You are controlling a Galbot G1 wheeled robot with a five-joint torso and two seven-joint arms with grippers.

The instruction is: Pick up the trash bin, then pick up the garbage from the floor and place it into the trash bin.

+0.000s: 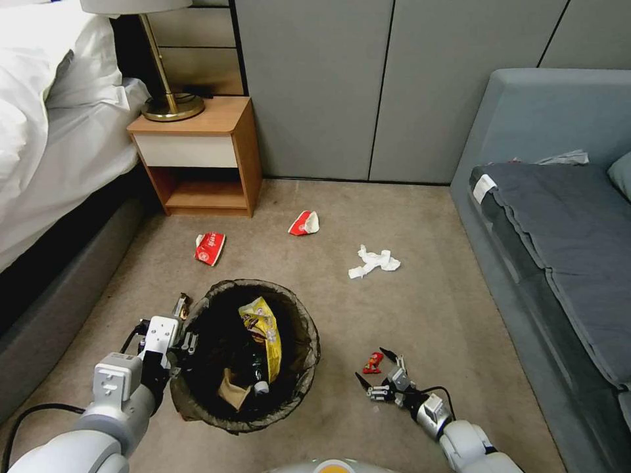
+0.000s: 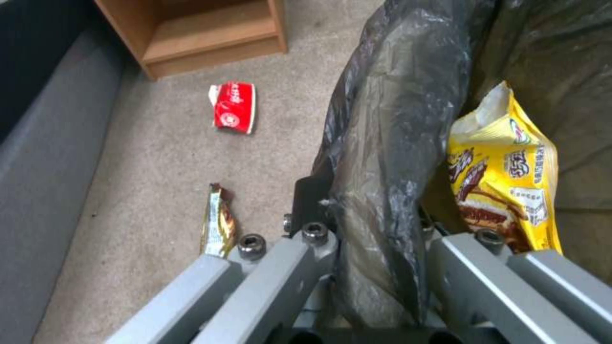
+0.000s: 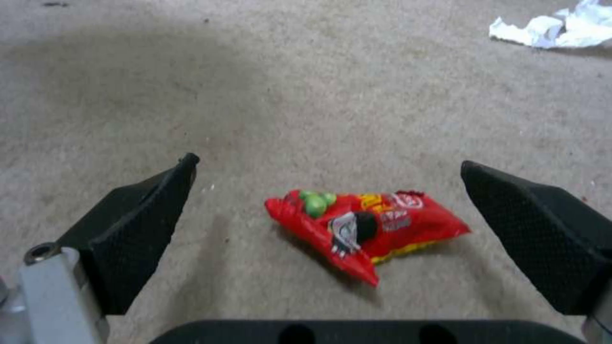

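left gripper (image 1: 187, 341) clamps the lined rim of the trash bin (image 1: 302, 368), keeping its mouth open beside the work; right gripper (image 1: 381, 374), jaws spread wide, hangs low over the floor (image 1: 427, 295) straddling a small red snack wrapper (image 3: 366, 229), apparently to pinch it; tissue (image 1: 373, 261) lies farther off

Bedroom: bed (image 1: 46, 125), nightstand (image 1: 197, 154) with lamp (image 1: 161, 72), sofa (image 1: 559, 217).
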